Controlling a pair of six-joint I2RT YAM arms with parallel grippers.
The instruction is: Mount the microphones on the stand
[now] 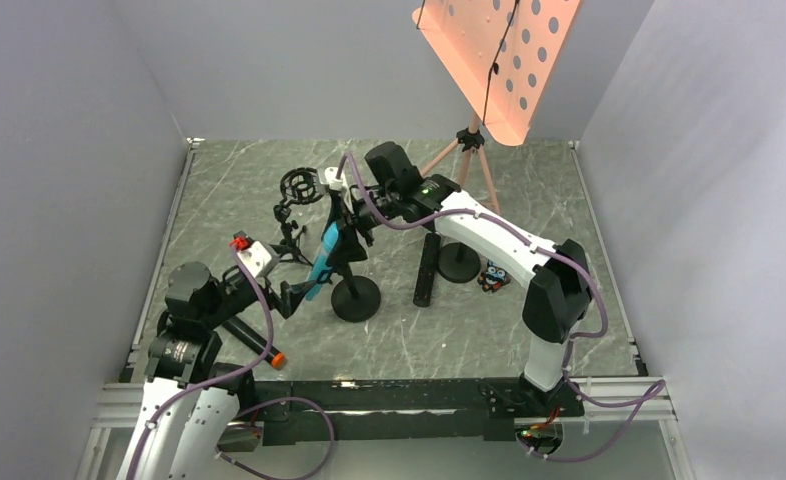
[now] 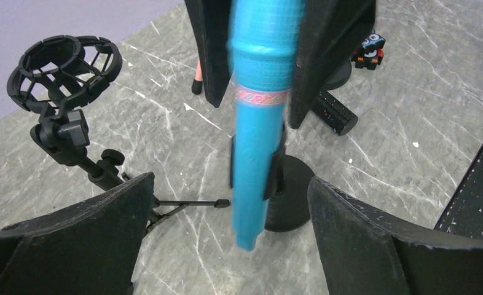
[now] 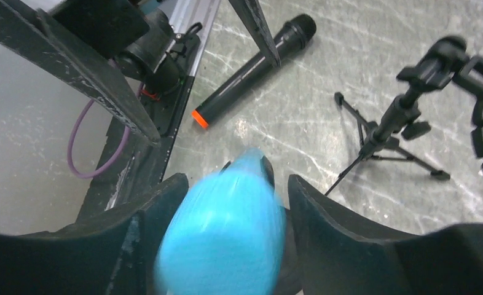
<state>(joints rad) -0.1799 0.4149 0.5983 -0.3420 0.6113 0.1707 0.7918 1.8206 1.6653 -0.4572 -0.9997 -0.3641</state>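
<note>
The teal-blue microphone (image 1: 321,256) stands tilted in the clip of a stand with a round base (image 1: 357,299). My right gripper (image 1: 347,222) is opening around its upper end; its blurred head fills the gap between the fingers in the right wrist view (image 3: 227,233). My left gripper (image 1: 291,297) is open and empty, its fingers wide either side of the mic's lower end (image 2: 251,203). The black mic with the orange-red end (image 1: 252,340) lies by my left arm. Another black mic (image 1: 427,268) lies right of the stand; its head does not show clearly.
A shock-mount holder on a small tripod (image 1: 297,190) stands at the left rear. A second round-base stand (image 1: 459,262) and a small colourful toy figure (image 1: 493,276) sit to the right. An orange perforated music stand (image 1: 499,60) on a tripod stands at the back.
</note>
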